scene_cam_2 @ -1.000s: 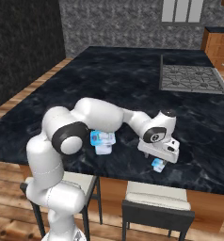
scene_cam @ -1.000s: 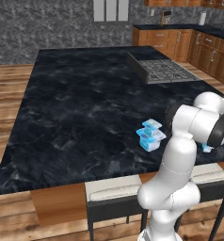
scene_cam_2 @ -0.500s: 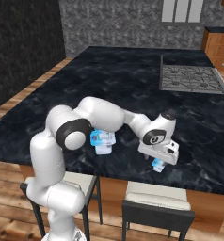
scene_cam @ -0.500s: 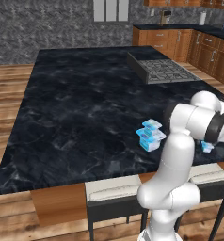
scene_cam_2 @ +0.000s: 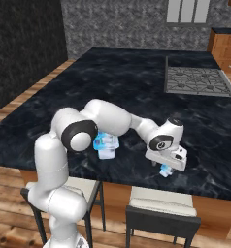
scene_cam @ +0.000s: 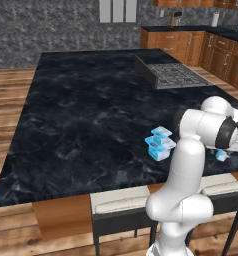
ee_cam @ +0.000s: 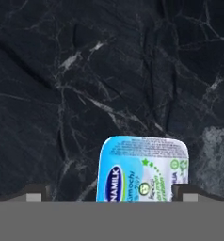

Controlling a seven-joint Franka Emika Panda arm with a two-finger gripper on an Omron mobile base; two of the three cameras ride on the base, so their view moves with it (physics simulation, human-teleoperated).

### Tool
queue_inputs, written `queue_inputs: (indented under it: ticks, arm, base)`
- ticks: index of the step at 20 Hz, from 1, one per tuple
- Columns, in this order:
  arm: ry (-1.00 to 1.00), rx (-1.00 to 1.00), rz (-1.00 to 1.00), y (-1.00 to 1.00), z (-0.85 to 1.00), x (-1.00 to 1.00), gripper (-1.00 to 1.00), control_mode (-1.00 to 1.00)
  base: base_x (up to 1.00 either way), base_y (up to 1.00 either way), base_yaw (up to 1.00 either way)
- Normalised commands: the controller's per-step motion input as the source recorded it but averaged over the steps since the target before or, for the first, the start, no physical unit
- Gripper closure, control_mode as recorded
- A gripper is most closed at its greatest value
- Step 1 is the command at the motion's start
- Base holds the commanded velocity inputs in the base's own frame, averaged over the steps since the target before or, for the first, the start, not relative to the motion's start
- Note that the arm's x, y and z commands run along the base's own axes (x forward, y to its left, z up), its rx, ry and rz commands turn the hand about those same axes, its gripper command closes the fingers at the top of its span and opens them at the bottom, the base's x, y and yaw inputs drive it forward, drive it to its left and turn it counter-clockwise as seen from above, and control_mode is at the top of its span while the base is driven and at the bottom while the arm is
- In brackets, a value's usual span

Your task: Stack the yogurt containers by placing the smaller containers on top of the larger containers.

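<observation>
Gripper (ee_cam: 107,197) hanging wide open over a small yogurt cup (ee_cam: 143,169), nothing grasped yet.

The fingertips (ee_cam: 35,194) are standing off-centre over the cup's blue lid, one at its edge and the other well clear of it, apparently lining up so the jaws can come down around it. In the right base view this cup (scene_cam_2: 166,170) is sitting on the dark marble counter (scene_cam_2: 137,82) near its front edge, just under the hand. Well apart, behind the arm's elbow, the stack of the larger tub with another cup on it (scene_cam: 160,143) is waiting, probably as the place this cup is bound for.
</observation>
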Motion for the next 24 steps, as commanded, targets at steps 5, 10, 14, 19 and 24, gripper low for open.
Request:
queue_inputs:
  ticks: [5, 10, 14, 19, 24]
  arm:
    - [0.0, 0.0, 0.0, -0.08, 0.0, 0.0, -1.0, -1.0]
    - [0.06, 0.0, 0.0, -0.01, 0.0, 0.0, -1.0, -1.0]
    - [0.11, 0.0, 0.0, 0.0, -0.01, 0.0, -1.0, -1.0]
    - [0.1, 0.0, 0.0, 0.0, 0.0, 0.0, -1.0, -1.0]
    - [0.04, 0.0, 0.0, 0.0, -0.04, 0.0, -1.0, -1.0]
  base:
    - [0.0, 0.0, 0.0]
    - [0.0, 0.0, 0.0]
    - [0.0, 0.0, 0.0]
    - [0.0, 0.0, 0.0]
    - [0.0, 0.0, 0.0]
